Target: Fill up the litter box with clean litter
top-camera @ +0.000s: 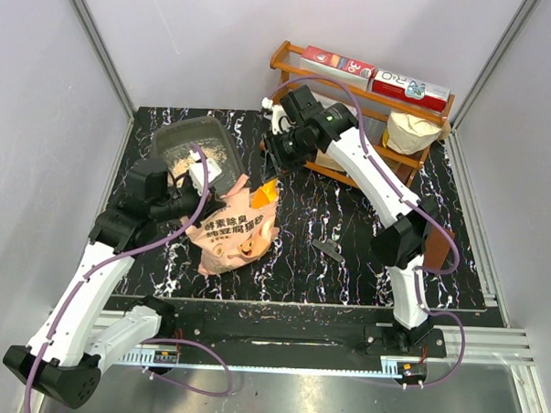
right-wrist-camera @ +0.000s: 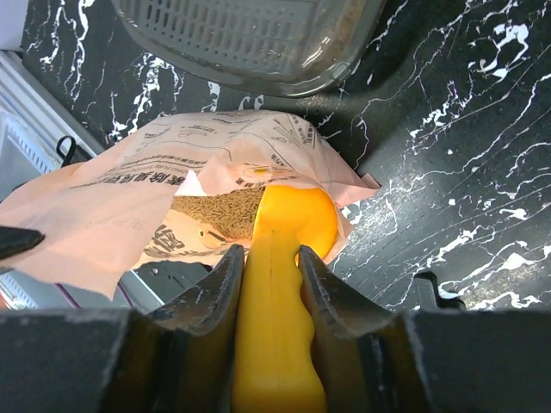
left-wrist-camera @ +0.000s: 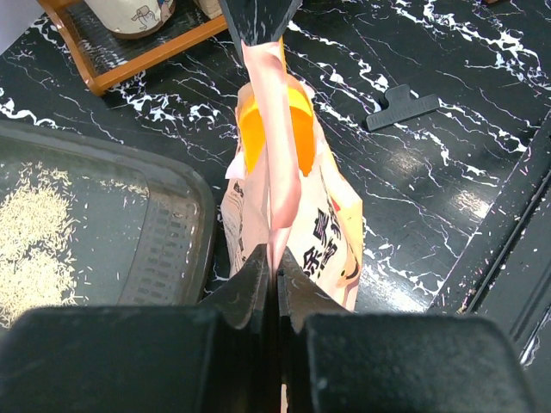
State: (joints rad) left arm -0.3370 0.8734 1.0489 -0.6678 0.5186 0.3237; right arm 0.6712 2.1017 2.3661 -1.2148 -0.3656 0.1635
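The dark grey litter box [top-camera: 181,126] sits at the back left with a patch of pale clean litter [top-camera: 183,151] on its floor; the left wrist view shows its rim [left-wrist-camera: 200,200] and the granules [left-wrist-camera: 34,249]. In front of it stands the pink bag [top-camera: 235,234] with its mouth open. My left gripper [left-wrist-camera: 275,262] is shut on the bag's top edge [left-wrist-camera: 275,172]. My right gripper [right-wrist-camera: 267,258] is shut on the handle of the yellow-orange scoop [right-wrist-camera: 280,292]. The scoop's bowl lies inside the bag's mouth, next to more litter [right-wrist-camera: 219,215].
A wooden rack [top-camera: 345,178] with boxes and a cloth sack stands at the back right, close behind my right arm. A black clip [top-camera: 328,252] lies on the marbled black tabletop right of the bag. White walls close in the left and right sides.
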